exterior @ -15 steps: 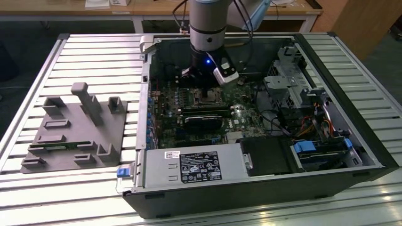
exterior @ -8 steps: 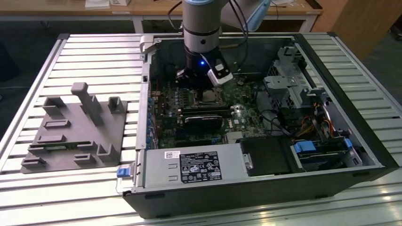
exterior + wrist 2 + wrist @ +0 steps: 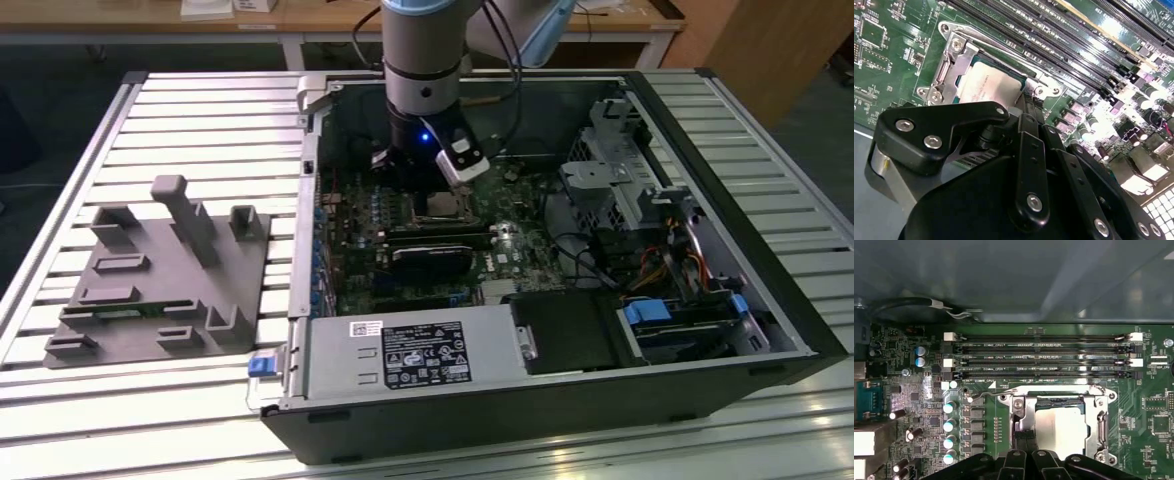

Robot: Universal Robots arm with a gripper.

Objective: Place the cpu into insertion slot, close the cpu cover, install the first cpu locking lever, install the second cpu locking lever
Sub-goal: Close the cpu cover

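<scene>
- Cpu (image 3: 1061,430) lies in the insertion slot (image 3: 1060,401). Its pale face shows through the cut-out of the cpu cover (image 3: 1102,422), which lies flat over it.
- Pincer (image 3: 1024,438) stands at one edge of the socket, fingers together with nothing visibly between them and tips low against the cover's side.
- The main risk, as I judge it, is that the tips press on the frame off-centre and the cover rocks or scrapes the chip's face (a thin plate on one hinge gives little warning).
- A locking lever (image 3: 985,396) runs as a thin wire along the socket's side nearest the memory slots (image 3: 1044,360). I cannot tell whether it is hooked under its catch. If it is loose, a push from the closed tips may make it spring up or slide off the smooth metal.
- Capacitors (image 3: 949,427) stand near the socket, so a sideways slip of the fingers could knock them or scratch the green board (image 3: 1149,390).
- Surface: the board lies flat inside an open computer case (image 3: 534,420), whose walls and cables (image 3: 654,265) crowd the arm's reach.
- The case rests on a slatted metal worktop (image 3: 187,110), with a grey moulded fixture (image 3: 160,275) just beside it on the exterior view's left.
- Room: wooden tables (image 3: 320,20) stand behind, over a dark floor (image 3: 54,70).
</scene>
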